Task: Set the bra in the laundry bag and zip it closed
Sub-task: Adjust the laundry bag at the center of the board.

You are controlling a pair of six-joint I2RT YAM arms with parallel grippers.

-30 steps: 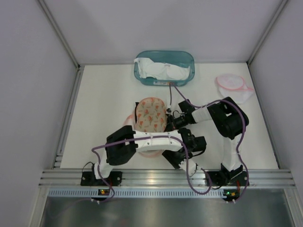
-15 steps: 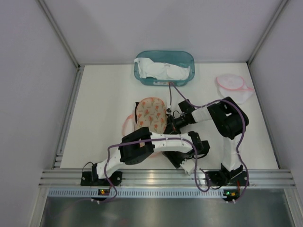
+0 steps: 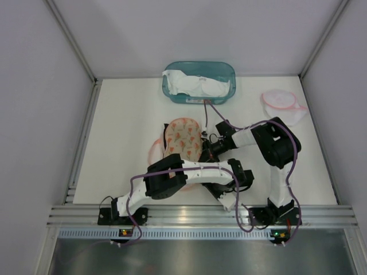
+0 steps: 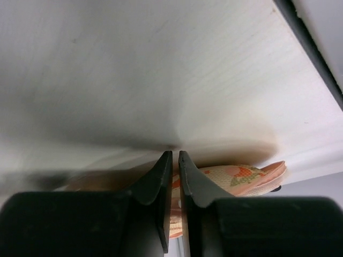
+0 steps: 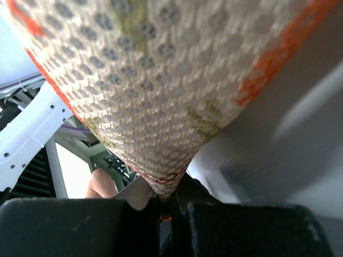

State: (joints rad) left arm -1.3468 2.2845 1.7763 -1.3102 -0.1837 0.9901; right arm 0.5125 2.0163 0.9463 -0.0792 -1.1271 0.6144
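Left gripper: jaws all but together, only a thin slit between the black fingers. Orange shows in the slit, but I cannot tell whether that is cloth pinched or cloth seen through. Right gripper: clamped tight on the domed mesh laundry bag with orange-and-green print and pink trim. The mesh gathers to a point right in its jaws.

Bag sits mid-way across the white table, long axis running near-to-far. The right gripper has its right-hand edge, toward the near end. Left arm reaches in toward the middle of the table, so the left gripper sits near-right of the bag, and the bag lies away and to the left of it. From the left wrist, the pink-trimmed rim shows just past the fingertips, off to one side rather than squarely between them.

White padded bras lie in the teal plastic bin at the far edge, well apart from both grippers. I can't see whether one is inside the bag. Second white mesh pouch with pink trim far right, untouched.

My read: any pull on the rim must run along that long axis, against the right gripper's anchor. The left gripper is the nearer one to do it.
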